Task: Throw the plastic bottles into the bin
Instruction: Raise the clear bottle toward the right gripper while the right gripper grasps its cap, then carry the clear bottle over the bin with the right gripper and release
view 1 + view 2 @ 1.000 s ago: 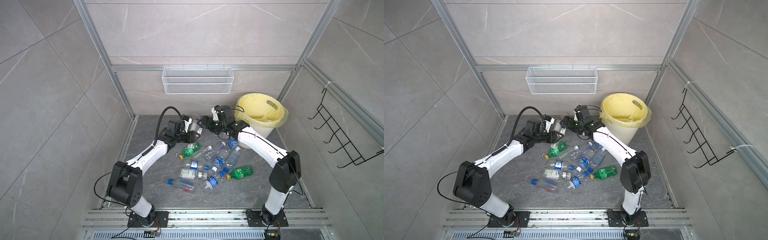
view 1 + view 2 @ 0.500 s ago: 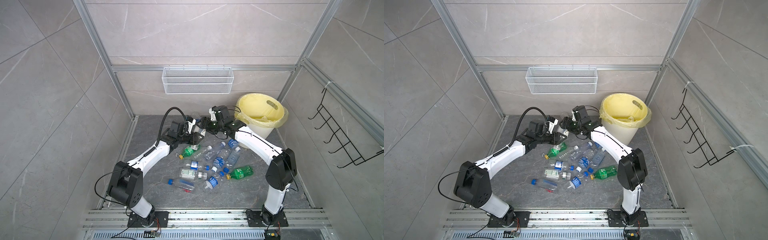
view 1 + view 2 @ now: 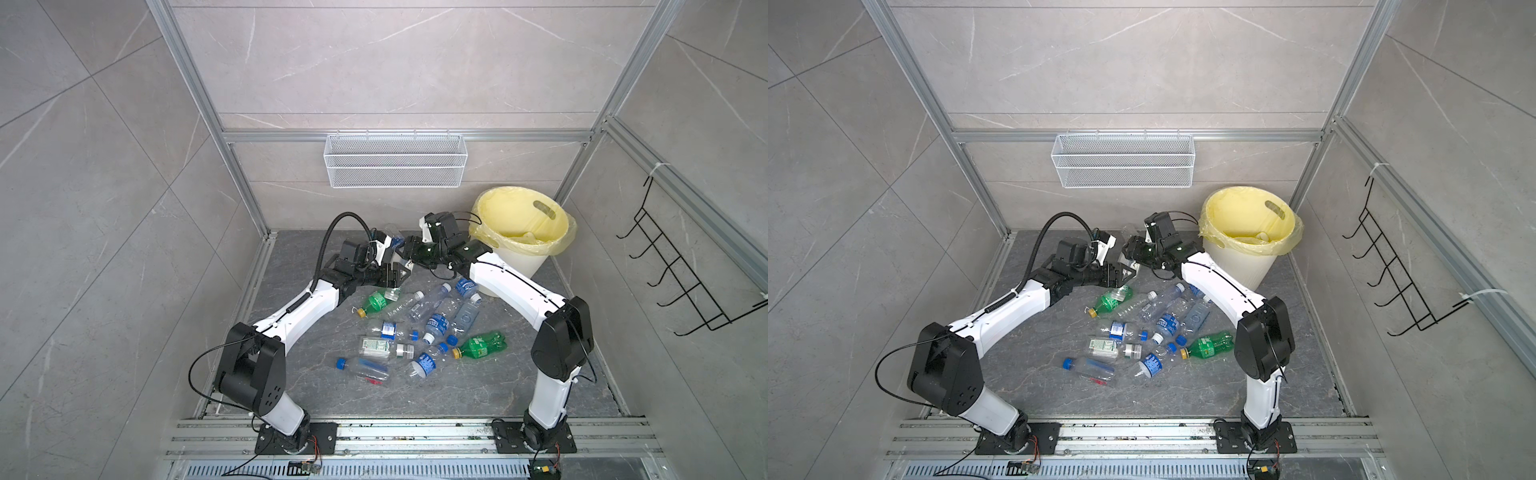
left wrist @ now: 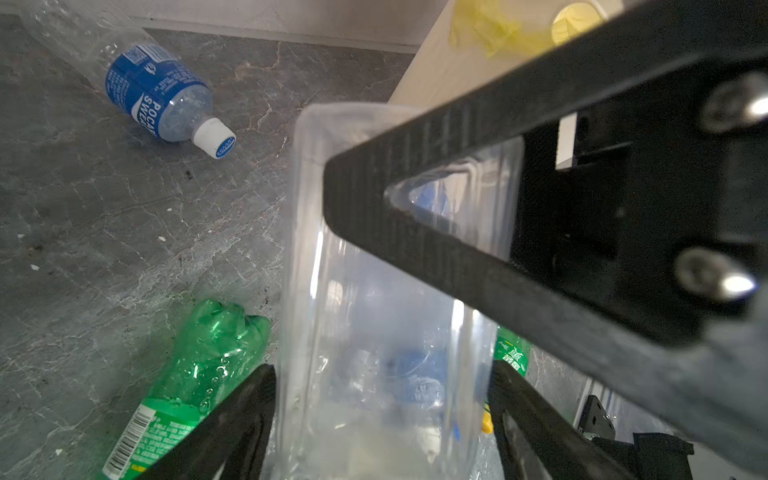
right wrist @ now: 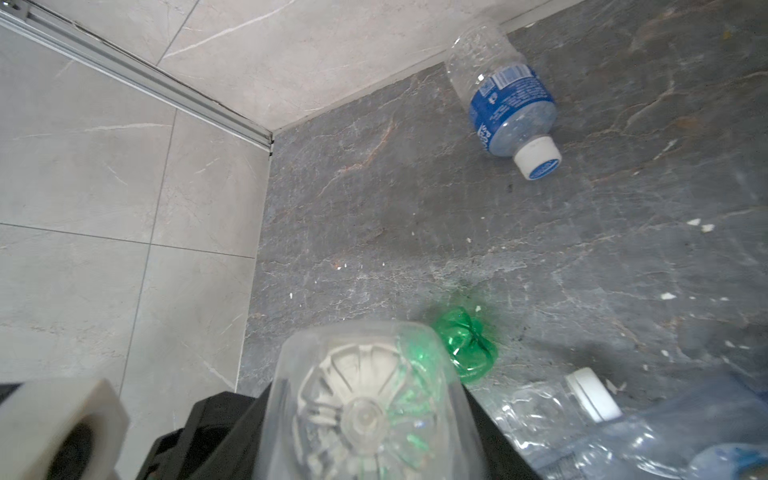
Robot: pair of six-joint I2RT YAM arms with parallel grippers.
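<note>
The right gripper [image 5: 361, 419] is squeezing a see-through plastic bottle [image 4: 374, 291] by its sides, and the bottle's round bottom is showing in the right wrist view. The left gripper [image 4: 380, 374] is sitting with one finger on each side of the same bottle, and I cannot tell if it is pressing it or only staying beside it. The bottle is hanging in the air above the dark grey stone surface [image 3: 415, 399], near the round cream bin with the yellow bag [image 3: 517, 264] but not over it. Many other plastic bottles [image 3: 436, 324] are lying on the surface between the two arms, like a green one with a yellow cap [image 3: 374, 301]. A clear bottle with a blue label and white cap [image 5: 509, 112] is lying alone near the back of the surface
</note>
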